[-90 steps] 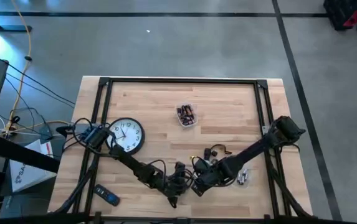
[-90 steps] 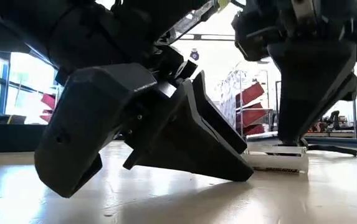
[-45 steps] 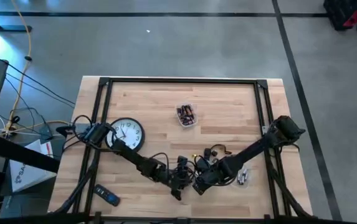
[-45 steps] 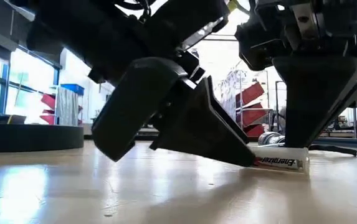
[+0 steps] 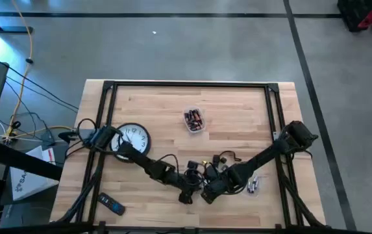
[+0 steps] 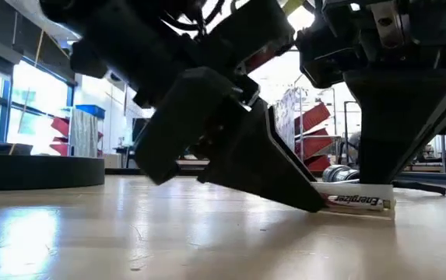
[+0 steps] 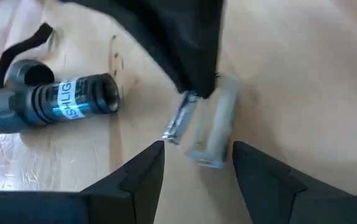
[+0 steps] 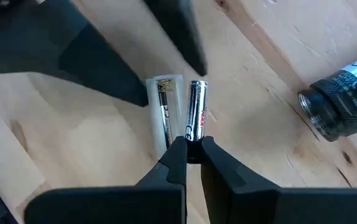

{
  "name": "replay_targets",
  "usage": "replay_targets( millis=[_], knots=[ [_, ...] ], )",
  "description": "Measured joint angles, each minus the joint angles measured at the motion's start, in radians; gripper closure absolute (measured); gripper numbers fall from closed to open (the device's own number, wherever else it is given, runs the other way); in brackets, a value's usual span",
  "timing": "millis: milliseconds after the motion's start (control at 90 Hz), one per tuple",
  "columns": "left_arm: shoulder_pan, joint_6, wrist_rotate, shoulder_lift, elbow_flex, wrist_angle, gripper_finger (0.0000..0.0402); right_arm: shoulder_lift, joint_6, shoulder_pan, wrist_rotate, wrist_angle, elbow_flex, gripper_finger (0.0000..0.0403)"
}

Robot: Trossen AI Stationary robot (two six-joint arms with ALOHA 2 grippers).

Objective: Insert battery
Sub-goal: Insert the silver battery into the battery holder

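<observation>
Since 1 second ago the left arm has barely moved, and the left end effector (image 5: 187,194) still sits just beside the right end effector (image 5: 206,194), and in the low view its dark finger has lifted at the back and reaches the labelled cell. The battery (image 8: 196,117) lies flat on the table (image 5: 237,110), its end clenched between the right end effector's (image 8: 189,152) fingertips. Just beside it, parallel, lies a clear battery holder (image 8: 164,112) with 1 silvery cell in it; the low view shows the holder with its cell in front of the right arm's finger. From the left wrist, the left end effector (image 7: 195,163) is released, fingers spread, with the holder (image 7: 215,127) and battery (image 7: 181,118) ahead between them. A flashlight body (image 7: 53,102) lies near on the wood. Farther off are a wall clock (image 5: 134,140), a small dish of batteries (image 5: 194,120), and a remote (image 5: 111,205).
</observation>
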Motion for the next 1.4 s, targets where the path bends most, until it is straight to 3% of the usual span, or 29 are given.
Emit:
replay_targets(
  millis=[222, 589, 800, 1233, 1400],
  knots=[
    [0.010, -0.007, 0.038, 0.000, 0.000, 0.009, 0.0231, 0.000, -0.003, 0.000, -0.003, 0.001, 0.000, 0.0403],
    [0.050, -0.119, 0.207, 0.000, 0.000, 0.002, 0.0231, 0.000, -0.030, 0.007, 0.004, -0.045, 0.010, 0.0403],
    [0.042, -0.119, 0.209, 0.000, 0.000, 0.008, 0.0231, 0.000, -0.041, 0.017, 0.016, -0.166, 0.056, 0.0403],
    [0.033, -0.125, 0.202, 0.000, 0.000, 0.037, 0.0231, 0.000, -0.065, 0.020, 0.038, -0.163, 0.074, 0.0403],
    [0.008, -0.100, 0.143, 0.000, 0.000, 0.036, 0.0231, -0.011, -0.071, 0.037, 0.038, -0.163, 0.074, 0.0403]
  ],
)
